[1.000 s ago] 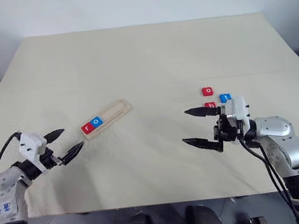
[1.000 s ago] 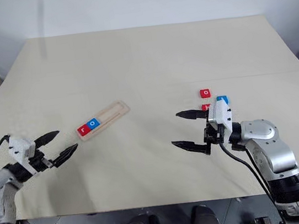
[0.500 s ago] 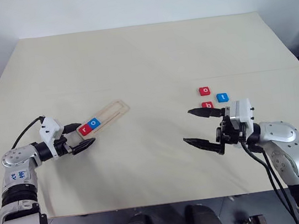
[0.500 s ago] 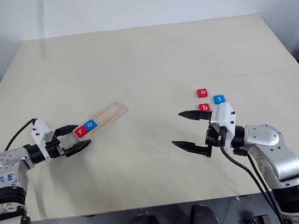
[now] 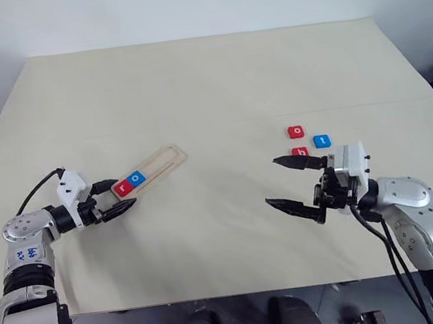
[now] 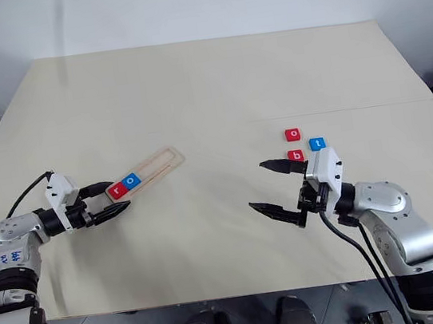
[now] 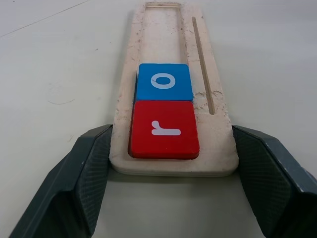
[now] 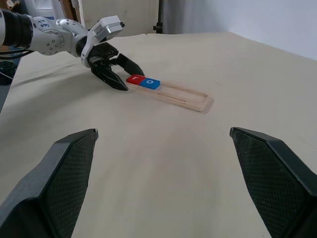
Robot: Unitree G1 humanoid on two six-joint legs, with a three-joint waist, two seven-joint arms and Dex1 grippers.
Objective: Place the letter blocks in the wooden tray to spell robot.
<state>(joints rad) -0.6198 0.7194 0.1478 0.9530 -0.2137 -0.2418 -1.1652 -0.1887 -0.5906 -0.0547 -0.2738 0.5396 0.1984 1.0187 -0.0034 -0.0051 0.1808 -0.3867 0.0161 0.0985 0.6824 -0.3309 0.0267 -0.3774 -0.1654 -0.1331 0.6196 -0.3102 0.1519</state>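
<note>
Wooden tray's (image 7: 174, 148) near end between the spread fingers of the left pincer (image 5: 114, 199).

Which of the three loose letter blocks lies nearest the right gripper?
The red b block: it sits just beyond the right gripper, nearer than the red o block and blue t block.

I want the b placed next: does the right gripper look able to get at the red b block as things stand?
Probably yes: the right gripper is open and empty, and the red b block lies flat beside its upper finger, apart from the red o block and blue t block.
</note>
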